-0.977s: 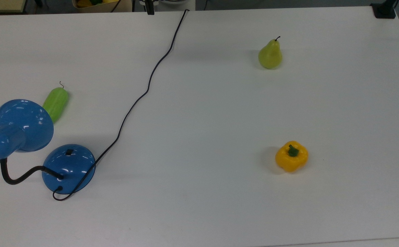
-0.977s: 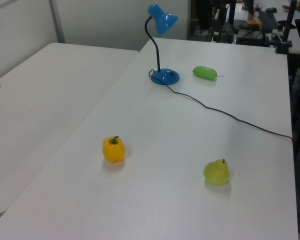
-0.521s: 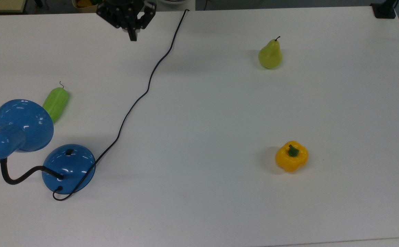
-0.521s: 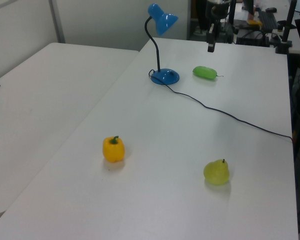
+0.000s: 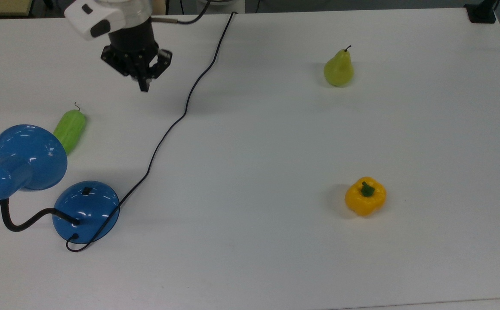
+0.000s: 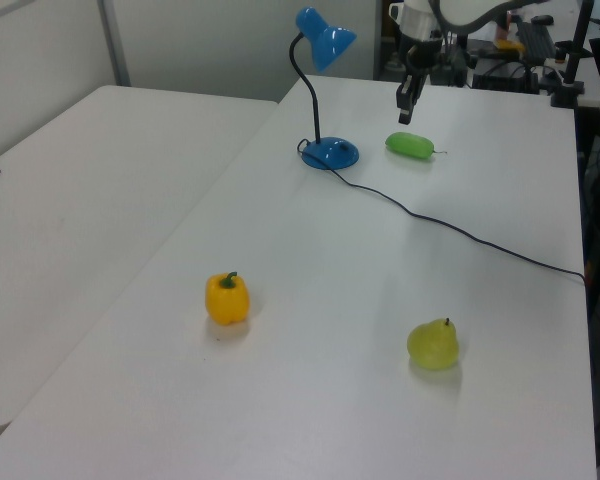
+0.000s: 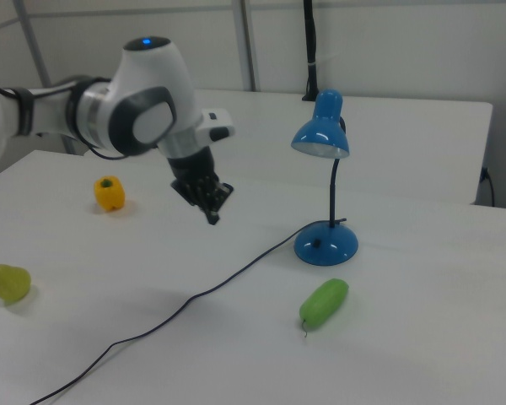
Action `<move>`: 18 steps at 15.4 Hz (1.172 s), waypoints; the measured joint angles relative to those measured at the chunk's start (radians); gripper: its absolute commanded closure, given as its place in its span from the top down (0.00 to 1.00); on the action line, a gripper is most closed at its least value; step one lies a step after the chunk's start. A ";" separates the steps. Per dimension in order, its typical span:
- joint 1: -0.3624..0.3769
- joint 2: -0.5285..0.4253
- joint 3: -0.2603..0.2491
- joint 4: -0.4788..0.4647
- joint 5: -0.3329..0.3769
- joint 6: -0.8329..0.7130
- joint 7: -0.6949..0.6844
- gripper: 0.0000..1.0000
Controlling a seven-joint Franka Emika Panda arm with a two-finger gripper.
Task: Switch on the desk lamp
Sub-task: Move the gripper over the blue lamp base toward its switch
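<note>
Gripper (image 5: 143, 86) has advanced; desk lamp (image 5: 86, 211) upright (shade facing down).

No readable text, labels, brands or numbers anywhere. The desk lamp (image 5: 39, 181) is plain glossy blue, no marking on its shade or base. The arm's white housing (image 5: 99, 17) has dark spots that may be buttons or tiny markings, too small to tell. The table (image 5: 276, 150) is bare white, no signs or stickers.
</note>
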 measured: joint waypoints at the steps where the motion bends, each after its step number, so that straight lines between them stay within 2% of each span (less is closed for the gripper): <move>1: -0.009 0.021 -0.003 -0.003 0.000 0.059 0.000 0.01; 9: -0.084 0.165 -0.008 -0.003 0.000 0.445 0.000 0.02; 15: -0.113 0.236 -0.009 0.000 0.000 0.657 0.000 0.02; 18: -0.140 0.291 -0.009 0.038 0.000 0.691 0.000 0.02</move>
